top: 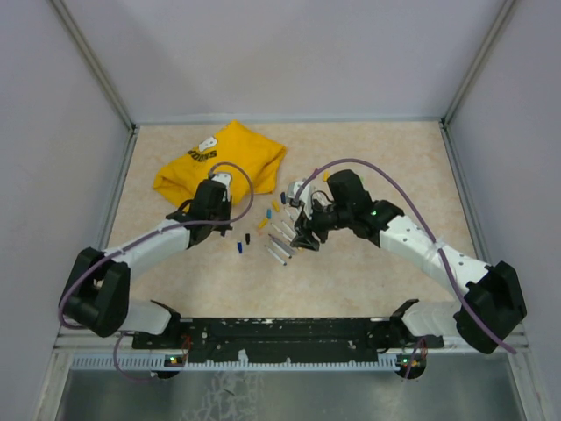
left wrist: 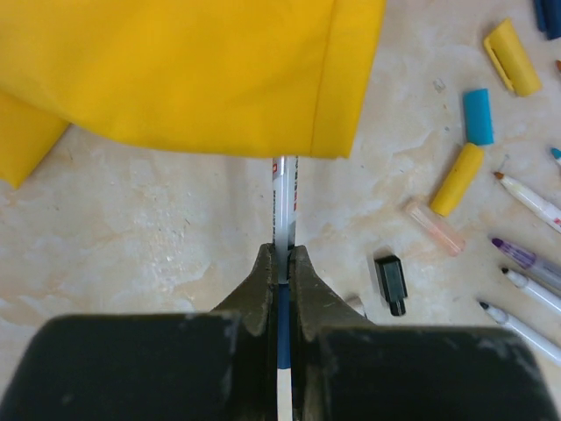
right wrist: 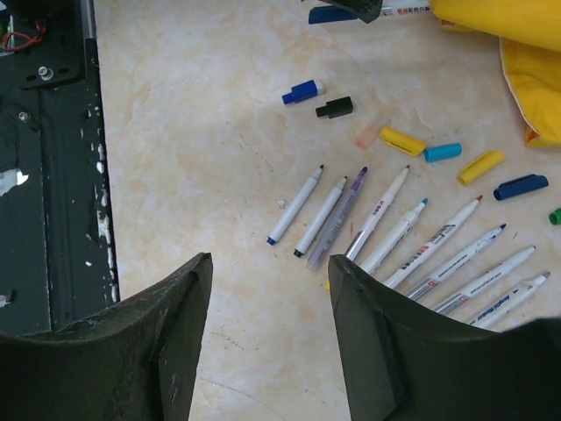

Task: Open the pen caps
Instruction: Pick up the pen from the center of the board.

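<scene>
My left gripper (left wrist: 282,254) is shut on a pen (left wrist: 285,197) low over the table. The pen's silver-white barrel reaches to the hem of the yellow T-shirt (left wrist: 175,70), and a blue section sits between the jaws. In the top view this gripper (top: 225,230) is left of the loose pen caps (top: 248,237). Black (left wrist: 391,282), pink (left wrist: 435,227), yellow (left wrist: 457,179) and blue (left wrist: 479,116) caps lie to its right. My right gripper (right wrist: 272,261) hangs open and empty over bare table beside a row of several uncapped pens (right wrist: 377,215).
The T-shirt (top: 219,158) lies crumpled at the back left, touching the held pen's far end. More caps, dark blue (right wrist: 520,187) and green (right wrist: 555,216), lie near the shirt. The black base rail (top: 280,333) runs along the near edge.
</scene>
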You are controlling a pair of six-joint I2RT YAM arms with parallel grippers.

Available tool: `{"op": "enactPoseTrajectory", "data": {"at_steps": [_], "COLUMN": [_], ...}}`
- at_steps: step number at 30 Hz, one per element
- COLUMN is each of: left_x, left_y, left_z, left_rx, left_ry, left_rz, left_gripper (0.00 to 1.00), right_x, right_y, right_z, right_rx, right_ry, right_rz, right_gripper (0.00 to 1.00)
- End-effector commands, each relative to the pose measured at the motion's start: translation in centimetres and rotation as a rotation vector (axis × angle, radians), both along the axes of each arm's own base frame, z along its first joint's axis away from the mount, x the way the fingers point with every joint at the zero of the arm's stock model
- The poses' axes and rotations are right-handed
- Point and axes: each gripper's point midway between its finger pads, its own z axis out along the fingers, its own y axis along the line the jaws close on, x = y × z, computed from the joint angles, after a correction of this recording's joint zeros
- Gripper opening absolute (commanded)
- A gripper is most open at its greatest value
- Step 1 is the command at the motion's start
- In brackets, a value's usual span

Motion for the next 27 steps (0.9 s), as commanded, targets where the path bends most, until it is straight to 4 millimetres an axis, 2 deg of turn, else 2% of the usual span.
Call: {"op": "enactPoseTrajectory", "data": {"at_steps": [1, 6, 13, 16, 18, 23, 27], "left_x": [-1.0, -2.5, -5.4, -6.7, -7.3, -7.6, -9.1], "left_y": [-1.6, -4.7, -9.5, -11.5, -12.3, -12.8, -14.4], "left_z": [1.6, 3.3, 4.5, 5.0, 5.0, 4.3, 4.6], "left_rx": [-0.112, -0.248, -0.385, -0.432, -0.441, -0.431, -0.480], "left_ry": [-0.037, -0.053, -0.019, -0.011, -0.003, 0.018, 0.049], "left_rz": [-0.044, -0.169, -0.347, -0.423, -0.450, -0.461, -0.547], "left_gripper": [0.00, 0.00, 0.00, 0.00, 0.00, 0.00, 0.00], "right_x": [-0.5, -1.1, -2.6, -2.6, -2.6, -2.6, -2.7], "right_y": [0.0, -0.2, -0.4, -0.5, -0.6, -0.6, -0.8], "right_z": [1.3, 1.7, 2.5, 2.4, 2.2, 1.9, 1.0], "right_rx": [0.044, 0.061, 0.095, 0.106, 0.110, 0.112, 0.101], "right_ry": [-0.048, -0.080, -0.144, -0.179, -0.199, -0.215, -0.276], "right_rz": [0.040, 0.075, 0.167, 0.171, 0.173, 0.184, 0.224], "right_gripper": [0.56, 0.56, 0.55, 0.54, 0.53, 0.52, 0.52]}}
